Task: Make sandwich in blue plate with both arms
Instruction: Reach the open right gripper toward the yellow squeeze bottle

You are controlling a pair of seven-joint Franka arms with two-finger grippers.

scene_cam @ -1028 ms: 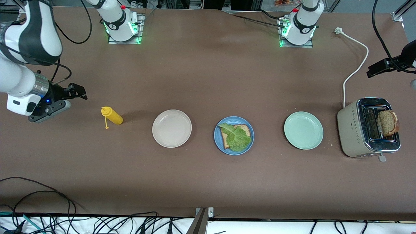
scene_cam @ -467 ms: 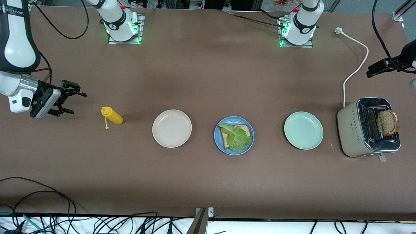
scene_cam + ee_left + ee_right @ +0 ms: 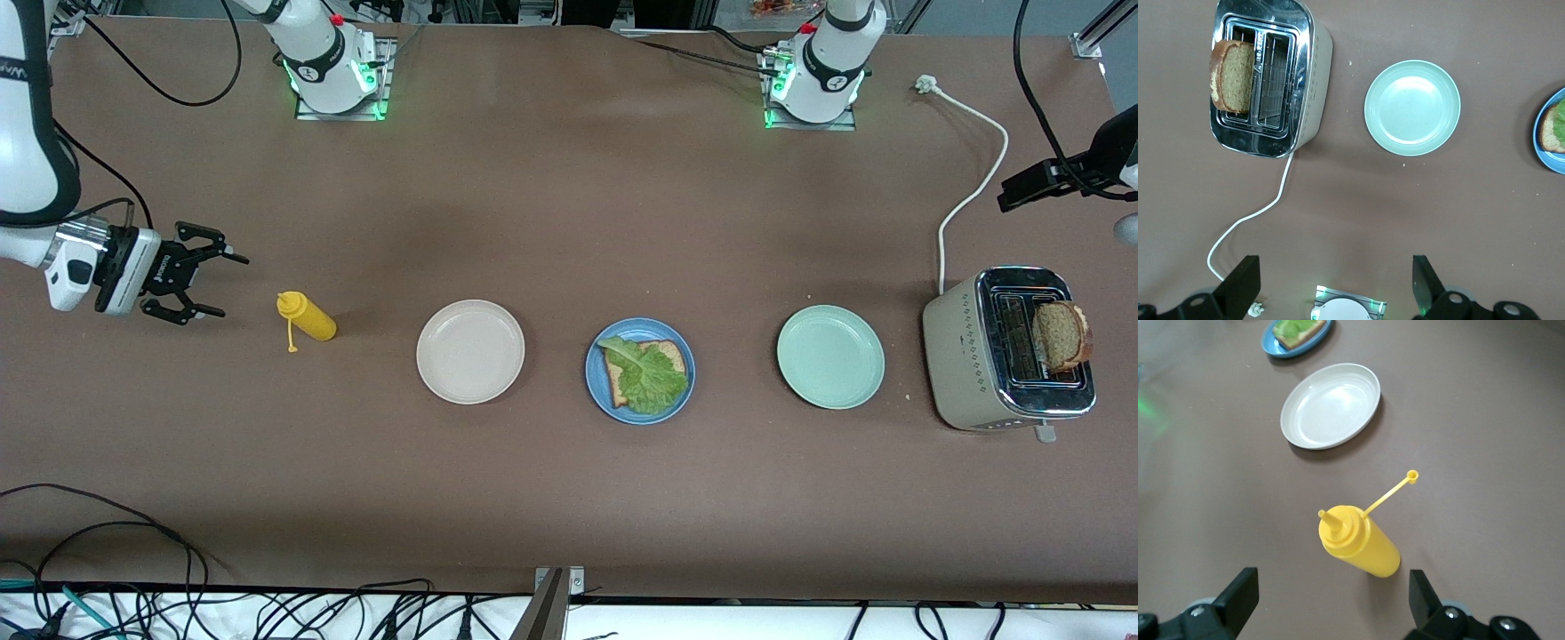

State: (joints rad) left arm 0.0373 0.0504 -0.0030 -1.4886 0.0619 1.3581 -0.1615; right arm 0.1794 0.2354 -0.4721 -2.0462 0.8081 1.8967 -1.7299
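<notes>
Table [image 3: 569, 222]: brown, three plates in a row
Blue plate [image 3: 597, 391]: middle, bread plus lettuce [image 3: 651, 378] on it
Right end effector [image 3: 212, 284]: wide open, beside yellow bottle [image 3: 307, 317]
Left end effector [image 3: 1335, 283]: open too, up over the toaster [image 3: 969, 356] end

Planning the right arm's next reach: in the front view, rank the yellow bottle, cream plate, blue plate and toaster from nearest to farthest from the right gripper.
From the open right gripper:
1. Yellow bottle, right beside it.
2. Cream plate, next along the row.
3. Blue plate, mid-table.
4. Toaster, at the left arm's end.
</notes>
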